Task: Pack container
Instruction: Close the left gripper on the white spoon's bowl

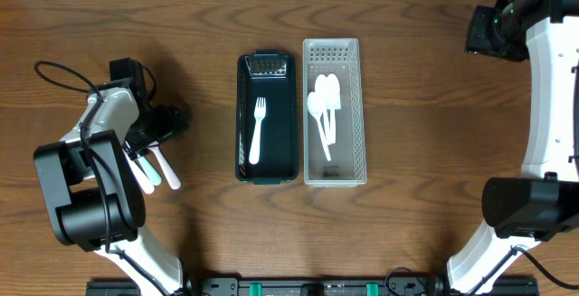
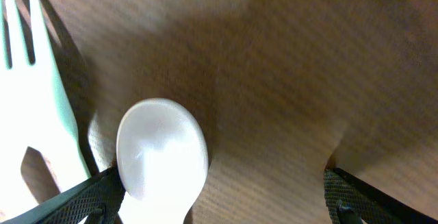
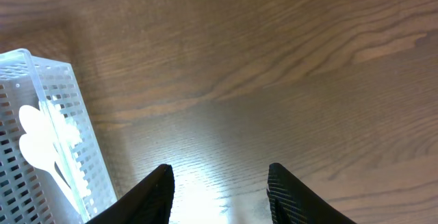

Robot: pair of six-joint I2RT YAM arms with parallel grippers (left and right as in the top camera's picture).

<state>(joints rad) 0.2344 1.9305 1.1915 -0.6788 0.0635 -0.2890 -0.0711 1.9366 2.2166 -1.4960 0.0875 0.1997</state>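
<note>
The left gripper (image 2: 219,200) is spread wide low over the counter (image 2: 308,59), with a white spoon (image 2: 162,152) against one finger and a pale green fork (image 2: 31,114) beside it. The right gripper (image 3: 219,193) is partly open near the clear basket (image 3: 89,162). The dark container (image 1: 279,138) holds a white fork (image 1: 258,128).

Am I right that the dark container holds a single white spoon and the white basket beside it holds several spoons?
Not quite: the dark container holds a single white fork, not a spoon, as the overhead view shows. The white basket beside it does hold several spoons.
</note>
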